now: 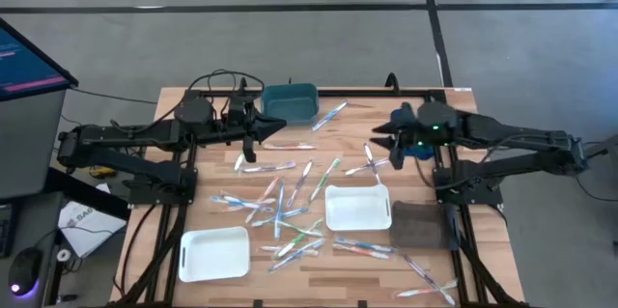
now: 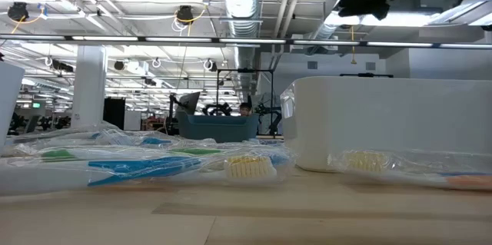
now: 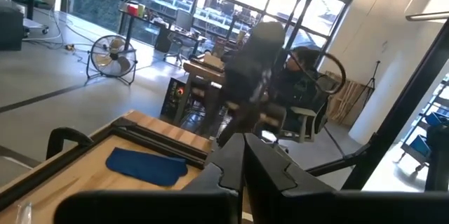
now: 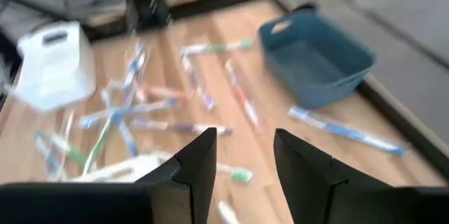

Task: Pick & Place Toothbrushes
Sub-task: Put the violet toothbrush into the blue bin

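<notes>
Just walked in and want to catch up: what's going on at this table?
Two dark robot arms hang over a wooden table strewn with thin plastic wrapped toothbrushes. Neither holds one. The left gripper is shut and empty, raised beside the teal plastic bin. The right gripper is open, above the brushes near the table's back. Both white rectangular trays look empty, so sorting seems barely begun.

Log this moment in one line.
left pincer: shut, empty, above table | right pincer: open, empty, above toothbrushes | white trays: empty | teal bin: empty
</notes>
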